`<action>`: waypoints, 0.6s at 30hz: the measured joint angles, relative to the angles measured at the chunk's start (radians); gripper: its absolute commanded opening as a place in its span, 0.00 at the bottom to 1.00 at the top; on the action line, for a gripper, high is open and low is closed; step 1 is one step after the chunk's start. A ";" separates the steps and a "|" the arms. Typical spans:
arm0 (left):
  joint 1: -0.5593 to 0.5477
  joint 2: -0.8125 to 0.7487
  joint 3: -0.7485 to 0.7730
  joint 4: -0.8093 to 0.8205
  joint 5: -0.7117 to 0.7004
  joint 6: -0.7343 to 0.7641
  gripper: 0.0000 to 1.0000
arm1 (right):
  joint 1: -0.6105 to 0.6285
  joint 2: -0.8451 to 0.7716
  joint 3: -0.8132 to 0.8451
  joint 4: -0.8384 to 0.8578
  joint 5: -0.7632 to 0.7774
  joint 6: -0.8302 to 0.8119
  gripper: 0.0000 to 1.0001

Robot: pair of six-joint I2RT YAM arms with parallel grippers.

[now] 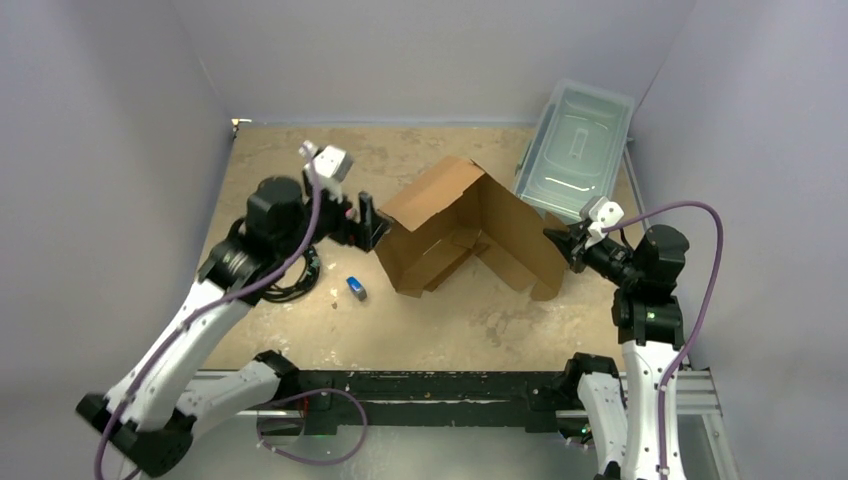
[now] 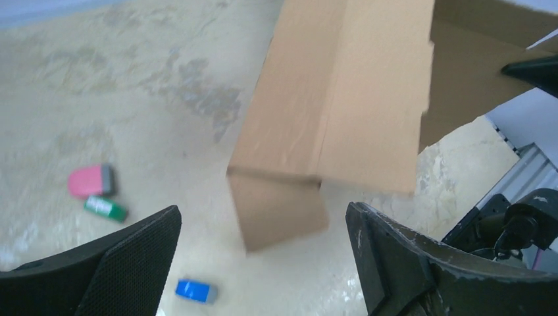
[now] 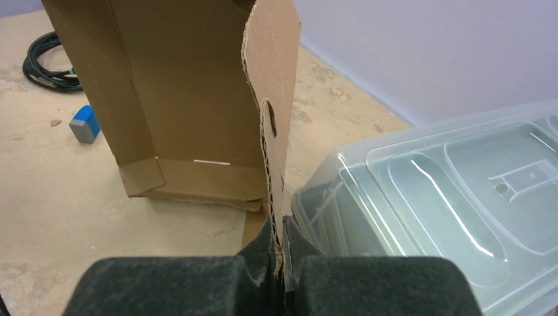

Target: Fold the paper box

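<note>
Half-folded on the bench point(image 1: 290, 160), the paper box point(image 1: 465, 235) looks light and stiff. Your right end effector point(image 3: 281, 247) pinches one wall's edge; your left end effector point(image 2: 262, 214) gapes near the opposite panel: grip its edge.

So the paper box point(image 1: 470, 235) is plain brown corrugated cardboard, only half folded. From above it stands up like a V: two tall panels meet at a corner on the far side and open toward the arms, with shorter flaps lying on the floor inside. One end sits just ahead of the left gripper point(image 1: 371, 222). From that wrist, the corner of a tall panel and a small end flap show between the wide-spread fingers, not touching them as far as I can tell. The other end is in the right gripper point(image 3: 283, 255), whose fingers are clamped on the raw edge of an upright panel. That edge has a small oval cut-out just above the grip.
</note>
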 measured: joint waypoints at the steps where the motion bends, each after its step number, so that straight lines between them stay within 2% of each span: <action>1: 0.000 -0.059 -0.055 0.002 -0.023 -0.013 0.95 | 0.000 0.000 -0.002 0.002 0.000 0.002 0.00; 4: 0.000 -0.251 -0.212 0.010 -0.086 -0.076 0.91 | 0.000 0.000 -0.007 0.007 0.000 0.004 0.00; 7: 0.000 -0.451 -0.362 0.039 -0.134 -0.168 0.82 | 0.000 0.000 -0.010 0.011 -0.001 0.009 0.00; 11: 0.000 -0.584 -0.509 0.142 -0.137 -0.270 0.68 | 0.000 0.000 -0.011 0.016 -0.005 0.015 0.00; 14: 0.000 -0.553 -0.608 0.211 -0.136 -0.347 0.62 | 0.000 0.000 -0.013 0.021 -0.009 0.019 0.00; 16: 0.000 -0.466 -0.631 0.240 -0.135 -0.383 0.58 | 0.000 0.000 -0.013 0.022 -0.012 0.019 0.00; 18: 0.000 -0.382 -0.636 0.280 -0.126 -0.410 0.50 | 0.000 0.000 -0.015 0.022 -0.018 0.019 0.00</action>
